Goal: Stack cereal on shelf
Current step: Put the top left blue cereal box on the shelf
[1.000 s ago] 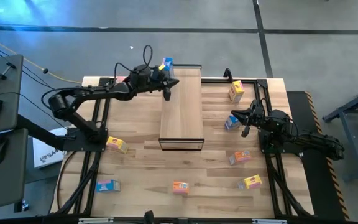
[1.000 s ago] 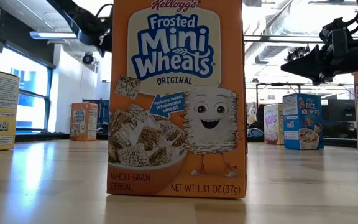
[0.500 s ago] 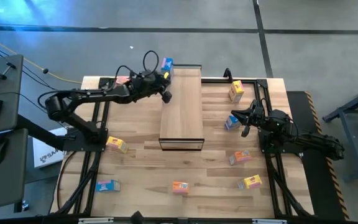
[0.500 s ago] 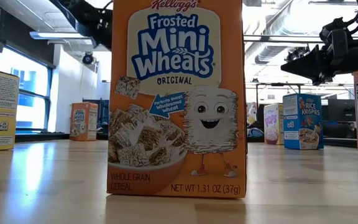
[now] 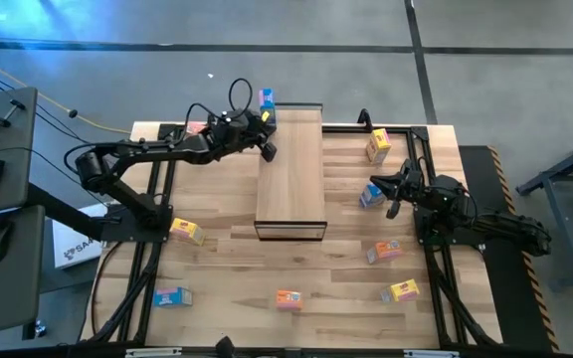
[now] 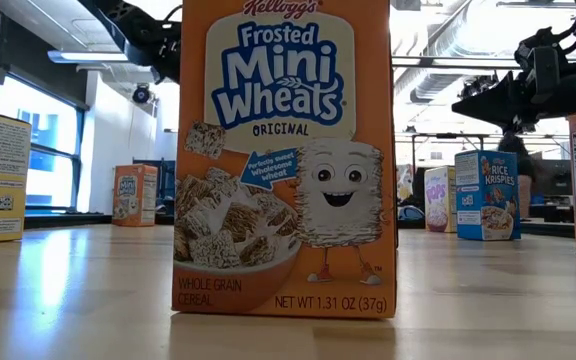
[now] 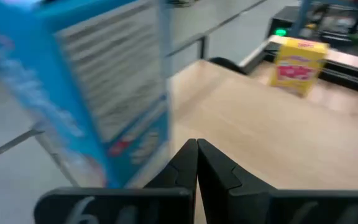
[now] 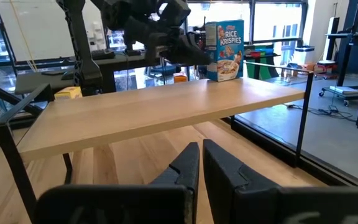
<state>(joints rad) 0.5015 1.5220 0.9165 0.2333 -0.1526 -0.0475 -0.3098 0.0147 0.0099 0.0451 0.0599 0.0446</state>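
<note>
Currently left tool [image 5: 267,151] clenched, empty, beside Rice Krispies box [image 5: 267,99] standing on shelf [image 5: 290,174]; right tool [image 5: 392,206] clenched, empty.

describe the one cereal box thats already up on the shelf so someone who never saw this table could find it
Find the shelf, the long light-wood unit in the middle of the table. At its far corner, on the left arm's side, a blue Rice Krispies box stands upright, with the shut left gripper close by. It is the only box on the shelf; all the others sit lower, on the tabletop.
</note>
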